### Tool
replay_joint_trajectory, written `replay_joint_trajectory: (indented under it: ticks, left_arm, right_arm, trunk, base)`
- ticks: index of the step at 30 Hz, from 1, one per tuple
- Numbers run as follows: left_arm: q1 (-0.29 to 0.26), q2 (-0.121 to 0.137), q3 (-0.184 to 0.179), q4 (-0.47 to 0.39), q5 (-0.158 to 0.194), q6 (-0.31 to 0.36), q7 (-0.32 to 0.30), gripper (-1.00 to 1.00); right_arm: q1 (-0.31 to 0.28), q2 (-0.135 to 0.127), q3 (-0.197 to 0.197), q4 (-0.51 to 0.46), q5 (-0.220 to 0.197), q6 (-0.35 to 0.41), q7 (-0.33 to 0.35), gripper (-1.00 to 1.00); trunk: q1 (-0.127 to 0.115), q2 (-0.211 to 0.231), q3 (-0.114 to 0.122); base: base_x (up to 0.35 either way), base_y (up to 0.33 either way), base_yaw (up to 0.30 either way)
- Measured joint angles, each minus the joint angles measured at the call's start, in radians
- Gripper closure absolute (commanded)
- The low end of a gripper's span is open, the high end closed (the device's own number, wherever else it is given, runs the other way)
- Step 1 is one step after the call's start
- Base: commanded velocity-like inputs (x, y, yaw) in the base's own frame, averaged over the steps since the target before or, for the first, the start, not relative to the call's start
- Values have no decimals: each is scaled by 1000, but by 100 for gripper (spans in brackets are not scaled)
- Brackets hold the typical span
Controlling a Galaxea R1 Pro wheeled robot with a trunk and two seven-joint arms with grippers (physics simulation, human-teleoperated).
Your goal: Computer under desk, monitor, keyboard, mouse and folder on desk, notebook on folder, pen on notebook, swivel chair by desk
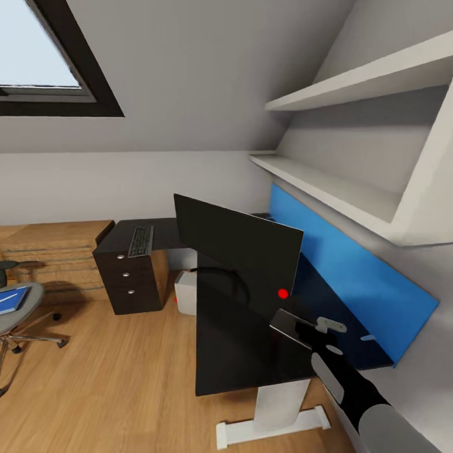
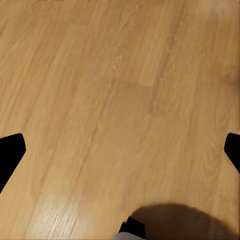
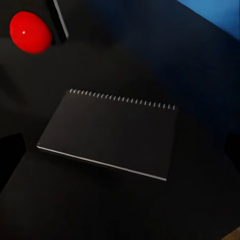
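Observation:
The black-topped desk (image 1: pixel 220 340) with its blue back panel carries the wide black monitor (image 1: pixel 239 251). Beside the screen's near corner sits a red mouse (image 1: pixel 283 293) (image 3: pixel 30 31). A black spiral notebook (image 3: pixel 112 132) (image 1: pixel 290 327) lies flat on the desk. My right gripper (image 1: pixel 314 335) hovers over it, open and apart from it. A thin pale pen (image 1: pixel 368 338) rests by the blue panel. The keyboard (image 1: pixel 141 241) lies on the far dark top. The grey computer (image 1: pixel 185 291) stands under the desk. A blue folder (image 1: pixel 12 299) lies on the swivel chair (image 1: pixel 22 314). My left gripper (image 2: pixel 120 155) is open over bare floor.
A dark three-drawer unit (image 1: pixel 132 280) stands under the keyboard's end. A light-wood chest (image 1: pixel 56 251) lines the back wall. White shelves (image 1: pixel 352 189) overhang the desk under the sloped ceiling. Wooden floor (image 1: pixel 113 377) spreads between chair and desk.

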Motion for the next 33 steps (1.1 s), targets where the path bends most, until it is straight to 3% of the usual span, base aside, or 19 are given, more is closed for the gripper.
replay_joint_trajectory:
  ticks: [10, 12, 14, 18, 26, 33]
  left_arm:
    - [0, 29, 3, 0, 5, 1, 3, -100]
    - [0, 36, 4, -1, 17, 1, 3, -100]
    - [0, 40, 3, -4, 54, 0, 1, -100]
    - [0, 40, 3, -6, 63, -1, 0, -100]
    - [-1, 40, 4, -29, 70, 0, 4, -100]
    - [-1, 37, 19, -83, 117, 6, 6, -100]
  right_arm:
    - [0, 2, -1, 66, 4, -2, 2, -100]
    - [-1, 1, -2, 100, 7, -5, 3, -100]
    - [-4, 2, -4, 190, 34, -38, 2, -100]
    - [-6, 2, -3, 240, 52, -59, 1, -100]
    - [-11, 2, -3, 261, 58, -64, -1, -100]
    - [-13, 0, -3, 263, 58, -63, -1, -100]
  trunk:
    - [0, 0, 0]
    - [0, 0, 0]
    - [0, 0, 0]
    - [0, 0, 0]
    - [1, 0, 0]
    - [1, 0, 0]
  base:
    - [327, 66, 0]
    - [329, 111, 0]
    - [330, 113, 0]
    - [295, 73, 0]
    - [64, 10, 0]
    - [2, 0, 0]
